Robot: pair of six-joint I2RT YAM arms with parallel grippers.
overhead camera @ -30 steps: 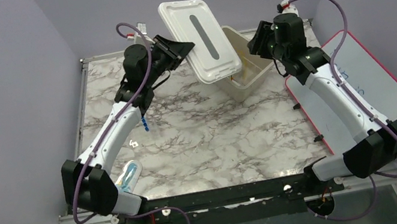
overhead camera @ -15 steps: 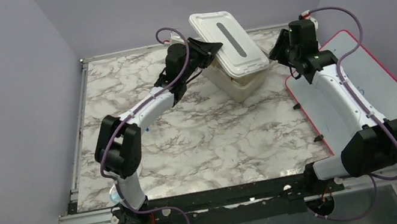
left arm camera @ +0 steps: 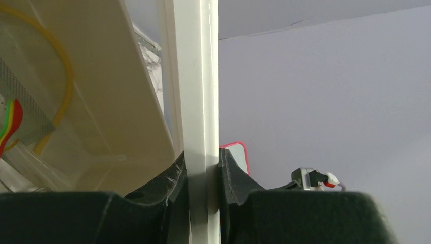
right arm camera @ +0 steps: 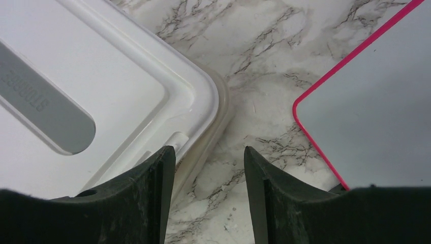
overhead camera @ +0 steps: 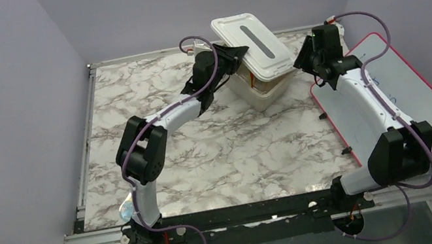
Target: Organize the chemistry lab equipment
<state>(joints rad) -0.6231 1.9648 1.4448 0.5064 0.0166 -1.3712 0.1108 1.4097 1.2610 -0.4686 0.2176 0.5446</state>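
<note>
Bin contents: from above, the lid (overhead camera: 254, 46) hides nearly everything inside your bin (overhead camera: 259, 93).
Yellow tubing loop (left arm camera: 61, 76): hazy behind the bin's cloudy wall, cropped at the view's edge.
Red-green piece (left arm camera: 10, 122): inside the bin, cropped, unidentifiable.
Clear packet (overhead camera: 126, 210): well apart from the bin, half hidden by the left arm (overhead camera: 140, 201).
Whiteboard (right arm camera: 376, 117): right of the bin, cropped.

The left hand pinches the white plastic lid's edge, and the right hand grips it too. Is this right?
No. The right hand stands open at a corner of the white plastic lid, gripping nothing; the right wrist view shows it.
</note>
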